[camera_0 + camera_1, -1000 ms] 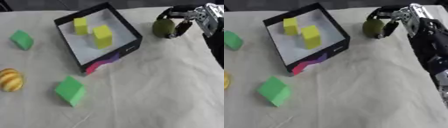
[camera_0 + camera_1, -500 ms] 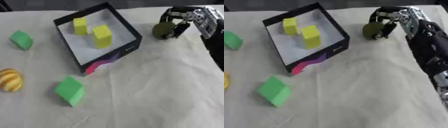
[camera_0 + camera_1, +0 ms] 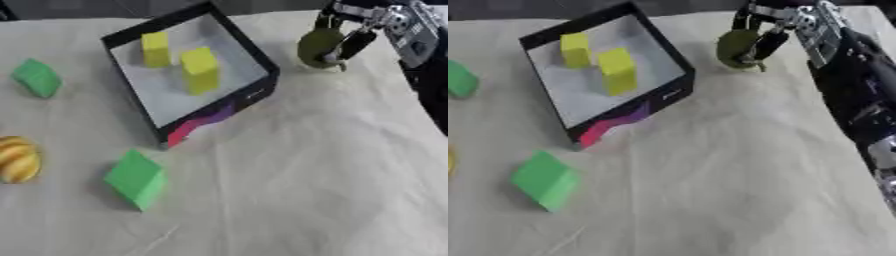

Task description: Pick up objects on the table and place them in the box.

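My right hand (image 3: 354,30) comes in from the upper right with its fingers curled round a dark olive round object (image 3: 317,47), just right of the box and a little above the cloth. The black box (image 3: 260,56) with a white floor holds two yellow blocks (image 3: 199,69). One green block (image 3: 136,178) lies on the cloth in front of the box, another green block (image 3: 36,77) at the far left. A yellow-orange striped round object (image 3: 17,159) sits at the left edge. My left hand is out of sight.
A wrinkled white cloth (image 3: 306,170) covers the table. The box has a pink and purple patch on its near wall (image 3: 201,122). My right forearm (image 3: 859,95) runs down the right side of the view.
My right hand has drifted slightly left toward the box with the olive object still in its fingers. The blocks and the box lie as before.
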Available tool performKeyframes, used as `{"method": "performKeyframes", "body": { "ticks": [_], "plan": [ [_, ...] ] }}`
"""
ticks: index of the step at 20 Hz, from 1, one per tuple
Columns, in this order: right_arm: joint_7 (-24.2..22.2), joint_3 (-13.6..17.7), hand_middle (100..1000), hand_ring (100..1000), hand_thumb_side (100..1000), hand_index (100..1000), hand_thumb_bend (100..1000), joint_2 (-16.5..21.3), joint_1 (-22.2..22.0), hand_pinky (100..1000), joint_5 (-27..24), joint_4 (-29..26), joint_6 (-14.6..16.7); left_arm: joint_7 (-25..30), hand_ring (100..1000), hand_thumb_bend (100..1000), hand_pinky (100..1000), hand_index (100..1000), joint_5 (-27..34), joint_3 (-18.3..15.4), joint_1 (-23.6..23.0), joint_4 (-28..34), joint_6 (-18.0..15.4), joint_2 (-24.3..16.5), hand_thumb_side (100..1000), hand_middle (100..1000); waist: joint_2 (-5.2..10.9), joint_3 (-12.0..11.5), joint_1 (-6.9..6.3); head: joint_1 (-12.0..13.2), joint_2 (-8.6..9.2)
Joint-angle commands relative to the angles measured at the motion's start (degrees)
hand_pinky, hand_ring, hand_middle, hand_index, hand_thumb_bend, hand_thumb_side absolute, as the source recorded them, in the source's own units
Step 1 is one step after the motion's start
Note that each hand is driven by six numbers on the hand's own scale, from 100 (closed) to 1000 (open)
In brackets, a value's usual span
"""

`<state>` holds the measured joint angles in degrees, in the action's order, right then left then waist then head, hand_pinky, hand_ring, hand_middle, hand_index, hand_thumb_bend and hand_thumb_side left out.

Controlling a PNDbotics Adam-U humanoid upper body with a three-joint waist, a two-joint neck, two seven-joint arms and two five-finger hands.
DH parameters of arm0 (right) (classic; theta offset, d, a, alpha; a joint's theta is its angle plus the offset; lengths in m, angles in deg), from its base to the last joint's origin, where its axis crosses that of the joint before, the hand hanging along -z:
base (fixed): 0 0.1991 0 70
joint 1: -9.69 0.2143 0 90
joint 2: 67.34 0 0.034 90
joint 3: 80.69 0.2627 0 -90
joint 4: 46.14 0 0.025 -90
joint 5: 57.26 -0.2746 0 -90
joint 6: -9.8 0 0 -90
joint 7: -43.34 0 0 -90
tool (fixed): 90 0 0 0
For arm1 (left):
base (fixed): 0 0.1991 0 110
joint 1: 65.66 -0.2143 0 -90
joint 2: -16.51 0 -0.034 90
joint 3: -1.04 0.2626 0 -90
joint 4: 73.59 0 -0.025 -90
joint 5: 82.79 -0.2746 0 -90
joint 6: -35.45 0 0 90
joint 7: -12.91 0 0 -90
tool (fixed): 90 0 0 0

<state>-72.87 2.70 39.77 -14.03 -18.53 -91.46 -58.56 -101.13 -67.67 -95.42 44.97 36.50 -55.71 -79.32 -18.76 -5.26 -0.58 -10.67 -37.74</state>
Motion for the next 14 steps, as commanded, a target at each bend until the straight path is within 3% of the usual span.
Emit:
{"method": "performKeyframes", "body": {
  "ticks": [1, 8, 14],
  "plan": [
    [1.0, -0.1, 463, 428, 100, 586, 409, 1.5, 2.4, 661, -2.1, -2.9, -1.6, 0.1, 614, 265, 704, 691, 0.1, -0.2, 0.1, 1.2, 0.0, -1.9, 593, 647, 2.17, 0.1, -0.52, 0.0, -0.30],
    [3.3, -0.6, 449, 408, 100, 575, 394, -0.1, 5.4, 650, -6.0, -6.8, -5.2, 0.2, 612, 265, 704, 691, 0.1, -0.2, 0.1, 1.2, 0.0, -2.0, 592, 648, 2.51, -0.1, -0.32, -0.1, -0.71],
    [4.0, -1.7, 436, 393, 100, 567, 361, -4.6, 8.2, 643, -8.3, -8.0, -7.6, -0.3, 620, 280, 706, 697, 0.3, -0.4, 0.5, 1.6, -0.3, -2.0, 581, 664, 2.75, -0.7, -0.40, -0.5, -1.03]
  ]
}}
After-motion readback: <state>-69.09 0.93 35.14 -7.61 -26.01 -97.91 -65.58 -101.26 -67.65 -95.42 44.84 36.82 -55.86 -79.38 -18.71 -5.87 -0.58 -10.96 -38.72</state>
